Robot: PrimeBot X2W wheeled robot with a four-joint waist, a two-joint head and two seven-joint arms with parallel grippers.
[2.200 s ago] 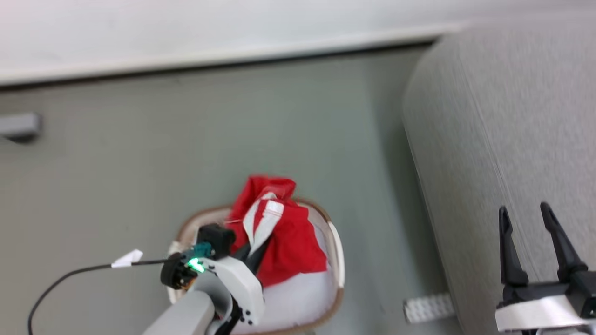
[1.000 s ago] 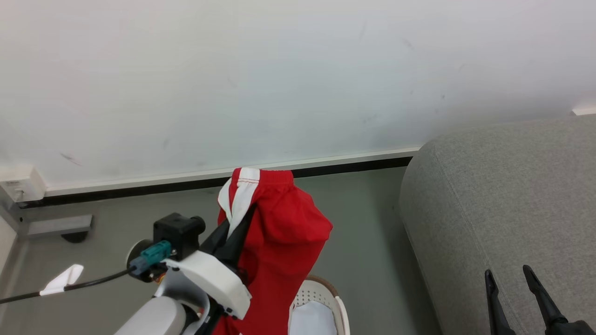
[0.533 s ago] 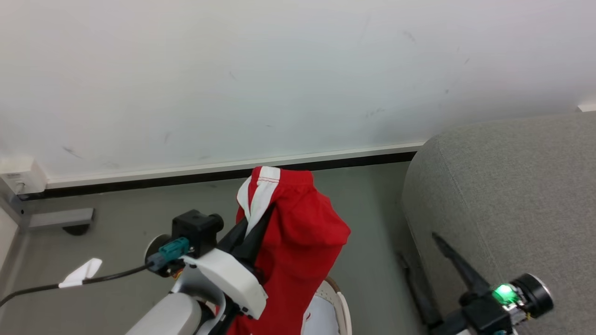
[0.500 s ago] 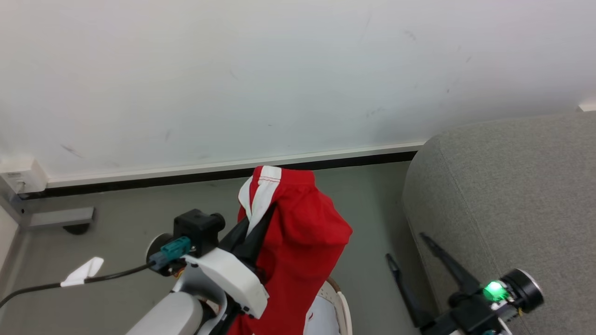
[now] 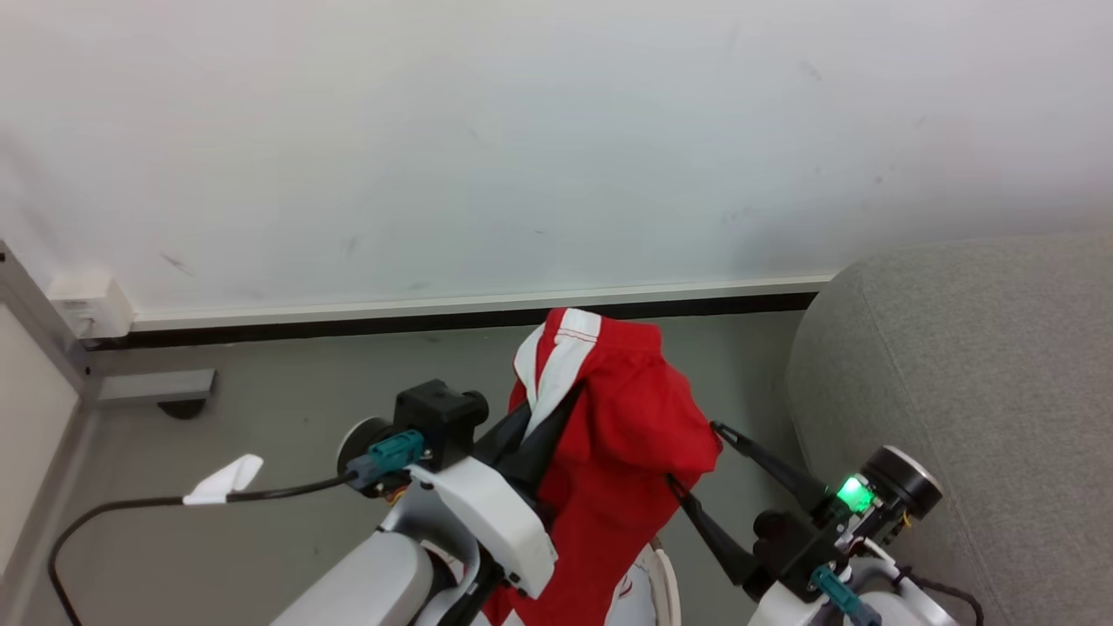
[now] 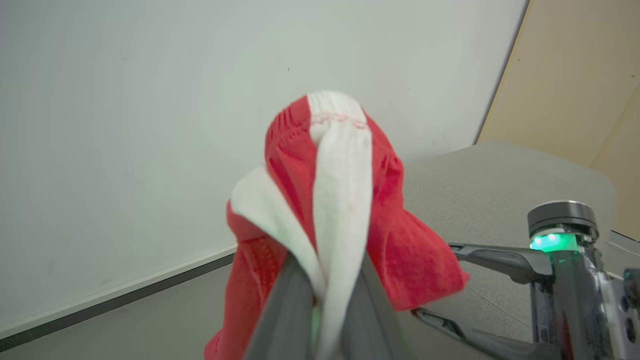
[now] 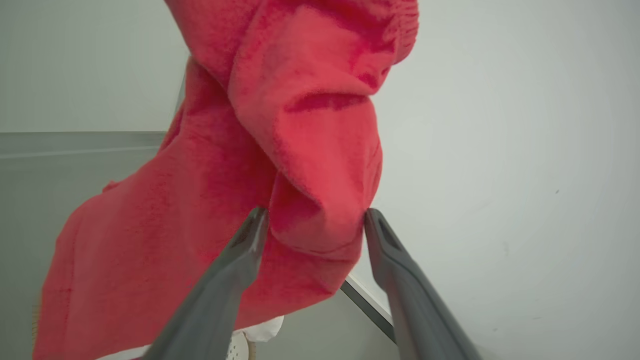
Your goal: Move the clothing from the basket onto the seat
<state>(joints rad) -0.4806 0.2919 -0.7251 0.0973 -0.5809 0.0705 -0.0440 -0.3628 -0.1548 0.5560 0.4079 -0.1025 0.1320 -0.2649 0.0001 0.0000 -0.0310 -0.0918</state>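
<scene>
**benchwatcher:** ok so where's the laundry at, and what are your hands doing?

**me:** So my left gripper [image 5: 556,409] is clamped tight on the red shorts [image 5: 626,435], pinching them right at the white side stripe, just under the elastic waistband. The waistband pokes up past my fingertips and the rest hangs straight down in the air. Nothing of them touches the seat [image 5: 974,365]. They're off its left edge, over the grey floor [image 5: 287,409], with the white wall [image 5: 522,130] behind.

**benchwatcher:** and the right one? plus where's the basket?

**me:** My right gripper [image 5: 692,452] is spread wide, not squeezing anything. It points in from the seat side, and a hanging fold of the shorts sits between its two fingers [image 7: 225,285]. In the right wrist view the cloth looks like it brushes both tips, but honestly I can't tell if that's real contact. The basket [image 5: 668,581] is on the floor right under the shorts, near the seat's left edge. A sliver of its pale rim peeks out beside the hanging cloth at the bottom of the head view.
</scene>
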